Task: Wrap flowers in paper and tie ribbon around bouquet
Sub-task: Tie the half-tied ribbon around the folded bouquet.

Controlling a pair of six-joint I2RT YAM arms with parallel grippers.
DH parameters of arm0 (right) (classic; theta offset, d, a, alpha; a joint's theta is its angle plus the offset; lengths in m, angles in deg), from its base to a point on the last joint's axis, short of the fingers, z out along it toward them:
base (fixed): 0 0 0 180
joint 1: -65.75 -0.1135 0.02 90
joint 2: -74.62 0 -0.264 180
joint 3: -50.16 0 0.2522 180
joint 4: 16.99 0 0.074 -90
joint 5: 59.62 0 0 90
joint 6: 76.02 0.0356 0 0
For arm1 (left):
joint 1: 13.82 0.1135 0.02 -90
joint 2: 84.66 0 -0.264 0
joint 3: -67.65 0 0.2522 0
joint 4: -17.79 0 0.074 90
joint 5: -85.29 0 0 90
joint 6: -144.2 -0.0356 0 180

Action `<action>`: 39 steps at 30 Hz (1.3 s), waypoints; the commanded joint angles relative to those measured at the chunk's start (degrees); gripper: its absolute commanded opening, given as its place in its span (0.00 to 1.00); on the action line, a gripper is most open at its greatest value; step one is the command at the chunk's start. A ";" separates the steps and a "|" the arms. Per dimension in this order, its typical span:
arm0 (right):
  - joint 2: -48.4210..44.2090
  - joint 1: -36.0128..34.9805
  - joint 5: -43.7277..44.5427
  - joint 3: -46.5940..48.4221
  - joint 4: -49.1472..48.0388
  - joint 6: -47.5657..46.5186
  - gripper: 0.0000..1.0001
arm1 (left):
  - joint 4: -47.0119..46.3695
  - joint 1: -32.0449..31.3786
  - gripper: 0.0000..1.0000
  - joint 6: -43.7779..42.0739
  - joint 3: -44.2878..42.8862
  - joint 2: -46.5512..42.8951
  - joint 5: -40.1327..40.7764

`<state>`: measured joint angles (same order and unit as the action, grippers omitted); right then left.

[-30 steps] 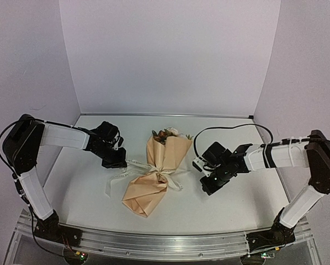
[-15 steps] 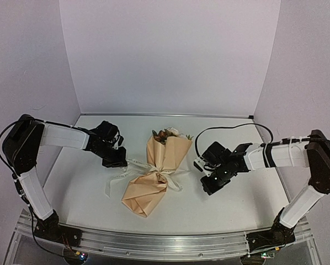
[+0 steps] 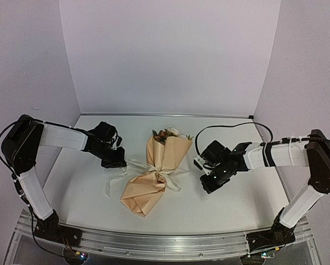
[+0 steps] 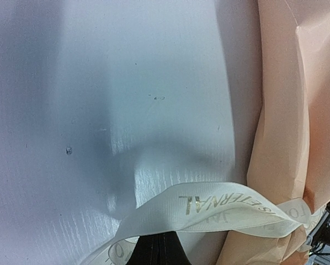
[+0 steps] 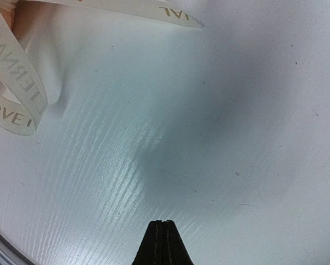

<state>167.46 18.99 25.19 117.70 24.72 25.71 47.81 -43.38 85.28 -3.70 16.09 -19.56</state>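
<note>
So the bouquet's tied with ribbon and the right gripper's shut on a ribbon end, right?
Not quite. The right gripper is shut on nothing: the right wrist view shows its tips over bare table, apart from the ribbon. The bouquet is tied with ribbon.

The paper (image 4: pixel 286 110) is looking smooth and matt. The cloth ribbon (image 4: pixel 220 212) is shining a little. The white tabletop (image 5: pixel 209 138) is gleaming with fine streaks.

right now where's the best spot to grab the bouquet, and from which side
Take the bouquet at its cinched waist, where the ribbon is knotted: its narrowest part, while the kraft paper flares loose toward both ends. It lies flat on the table, so I'd come down from above, jaws set across the waist.
</note>
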 commanded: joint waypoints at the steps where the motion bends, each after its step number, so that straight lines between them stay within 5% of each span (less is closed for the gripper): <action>1: 0.12 0.07 1.06 1.25 0.17 0.90 0.00 | -2.18 0.50 0.00 0.77 0.87 -3.04 -0.42; 24: 1.77 -1.26 -3.24 6.13 -1.38 4.82 0.00 | -5.40 1.60 0.00 0.33 2.35 -3.96 -7.76; 32: 4.96 -7.08 -8.12 7.94 -11.89 1.09 0.32 | -5.00 0.82 0.00 -0.14 2.59 -3.55 -8.94; 39: 9.19 -8.72 -10.93 10.24 -15.02 -1.06 0.36 | -4.76 0.80 0.00 0.01 2.61 -3.54 -9.06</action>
<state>174.42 10.58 16.28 124.67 13.11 26.45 44.48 -42.38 85.77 -0.03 13.51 -27.71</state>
